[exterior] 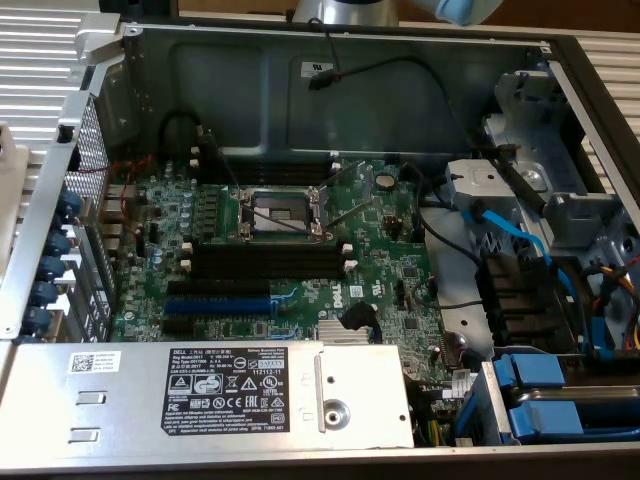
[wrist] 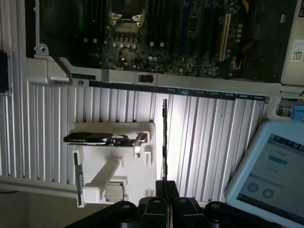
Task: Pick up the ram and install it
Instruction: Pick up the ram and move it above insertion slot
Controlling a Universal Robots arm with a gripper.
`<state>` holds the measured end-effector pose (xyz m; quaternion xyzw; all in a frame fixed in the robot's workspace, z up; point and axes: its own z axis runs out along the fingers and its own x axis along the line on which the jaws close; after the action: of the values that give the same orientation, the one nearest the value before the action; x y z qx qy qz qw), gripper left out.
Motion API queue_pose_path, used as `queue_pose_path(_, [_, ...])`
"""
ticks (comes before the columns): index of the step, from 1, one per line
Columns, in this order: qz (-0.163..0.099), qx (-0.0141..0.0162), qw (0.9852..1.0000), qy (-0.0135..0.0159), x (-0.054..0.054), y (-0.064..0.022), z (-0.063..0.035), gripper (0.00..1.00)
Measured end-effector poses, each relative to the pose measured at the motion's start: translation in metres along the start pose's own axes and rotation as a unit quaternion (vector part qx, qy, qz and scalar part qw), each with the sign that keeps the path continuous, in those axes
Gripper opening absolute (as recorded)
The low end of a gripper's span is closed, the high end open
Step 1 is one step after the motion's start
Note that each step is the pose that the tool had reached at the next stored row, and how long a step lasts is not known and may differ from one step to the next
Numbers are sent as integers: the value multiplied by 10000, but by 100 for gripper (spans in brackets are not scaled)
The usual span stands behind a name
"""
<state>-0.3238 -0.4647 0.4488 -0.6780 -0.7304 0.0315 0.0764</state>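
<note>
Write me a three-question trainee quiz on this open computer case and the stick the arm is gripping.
1. True or false: the end effector is shut on the long, thin dark-green ram stick, which is seen edge-on in the wrist view.
2. In the wrist view, the ram stick is seen against: A) the grey power supply box; B) the ribbed white surface outside the case; C) the tablet screen.
3. Fill in: on the green motherboard, near the long black slots, one long slot is coloured ____.

Key: 1 true; 2 B; 3 blue.
</note>
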Motion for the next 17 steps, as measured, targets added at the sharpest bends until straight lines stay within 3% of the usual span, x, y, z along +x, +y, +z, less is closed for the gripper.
queue_pose_path(3, [0, 27, 10000, 1, -19, 125, -35, 12])
queue_pose_path(17, [-20, 30, 10000, -2, -75, 542, -133, 12])
